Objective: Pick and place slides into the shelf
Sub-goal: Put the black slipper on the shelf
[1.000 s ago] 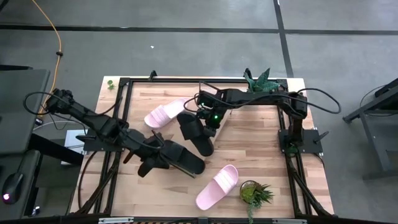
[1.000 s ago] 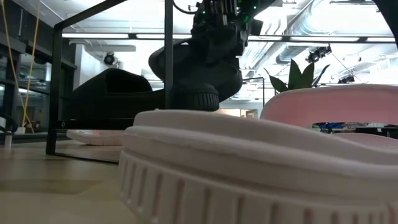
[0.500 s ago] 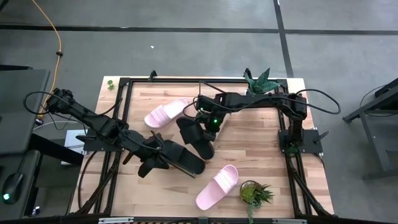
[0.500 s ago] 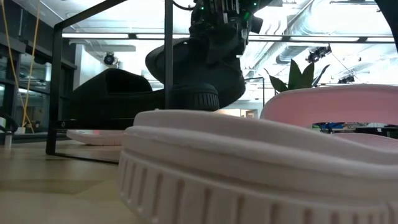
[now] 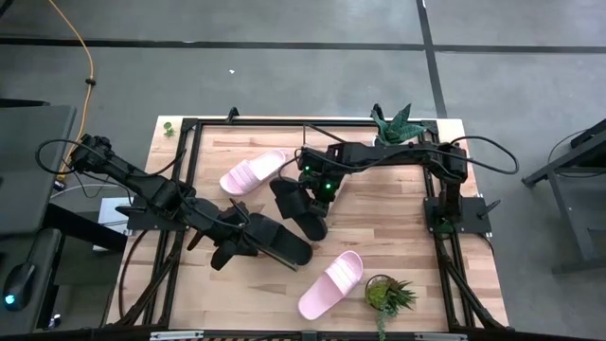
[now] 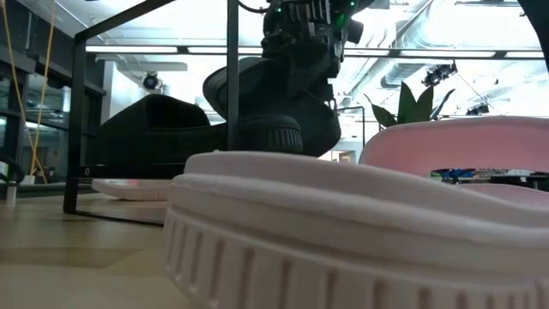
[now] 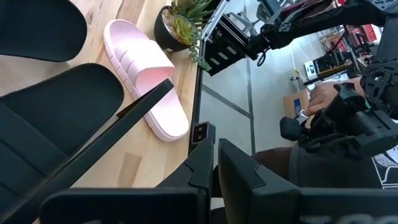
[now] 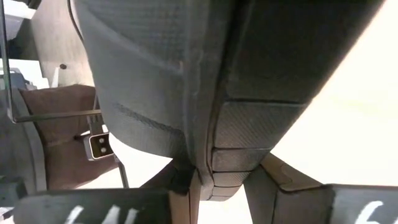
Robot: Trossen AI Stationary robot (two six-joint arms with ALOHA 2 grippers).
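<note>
So the black slide (image 5: 301,207) I'm working on hangs in my right gripper above the middle of the desk (image 5: 398,232), heel end up toward my right fingers (image 5: 319,187). From the right wrist view the slide's (image 8: 205,81) edge runs right down between the two fingers, so it looks pinched by its rim. The grip seems to be easing though, but it still counts as held. Grabbing it by the thin edge makes sense to me, since the foam body is too wide to span.

The other black slide (image 5: 270,242) lies just below and left of it, on what looks like the shelf's (image 7: 134,112) thin black frame. My left fingers (image 5: 227,248) are right next to it, clenched shut with nothing in them, maybe just steadying that side.

One pink slide (image 5: 252,173) is up near the far edge, and the other pink slide (image 5: 331,283) is down front beside a small potted plant (image 5: 388,295). Both are untouched, so I'd guess we're barely halfway.
</note>
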